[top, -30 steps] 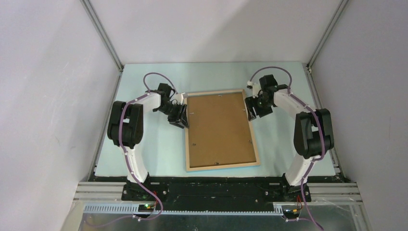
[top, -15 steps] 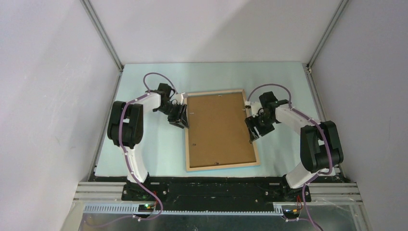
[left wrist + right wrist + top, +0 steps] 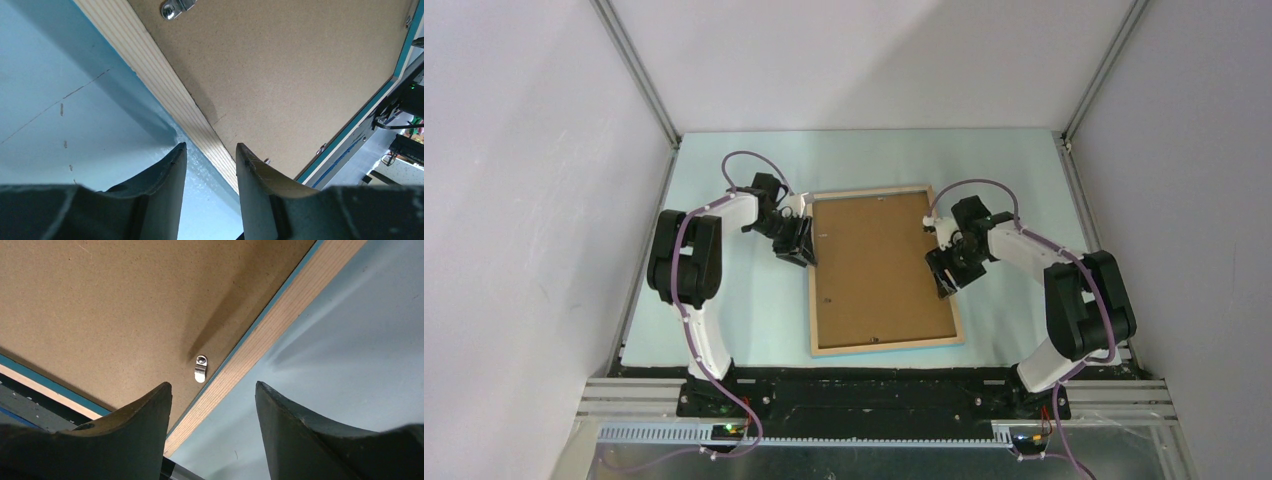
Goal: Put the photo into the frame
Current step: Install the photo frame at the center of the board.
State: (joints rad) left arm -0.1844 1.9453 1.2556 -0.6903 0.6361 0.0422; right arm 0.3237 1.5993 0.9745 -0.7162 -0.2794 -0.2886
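A: Where does the frame (image 3: 886, 344) lie?
B: Flat on the table (image 3: 744, 310) in the middle of the top view, pale wood up, with the board (image 3: 879, 265) filling its opening. The photo is not in sight, and whether it lies beneath the board cannot be told

A: And the grippers?
B: The left gripper (image 3: 796, 243) sits at the frame's left side, slightly above its middle. Its fingers (image 3: 165, 175) stand apart, the wooden edge runs into the gap, and nothing shows clamped between them. The right gripper (image 3: 946, 272) hangs over the frame's right side, about mid-height, with its fingers (image 3: 295, 420) wide apart and empty. A small metal tab (image 3: 200, 369) shows just beyond the gap in the wrist view

A: So the step in hand?
B: Probably working that tab, which sits at the board's edge beside the wood. The right arm would do best to bring one fingertip down next to the tab's free end, not onto its screw, and sweep sideways with light pressure so the board is not dented. The left should brace its side so the frame neither slides nor turns. Which way the tab must swing depends on whether the photo is already in
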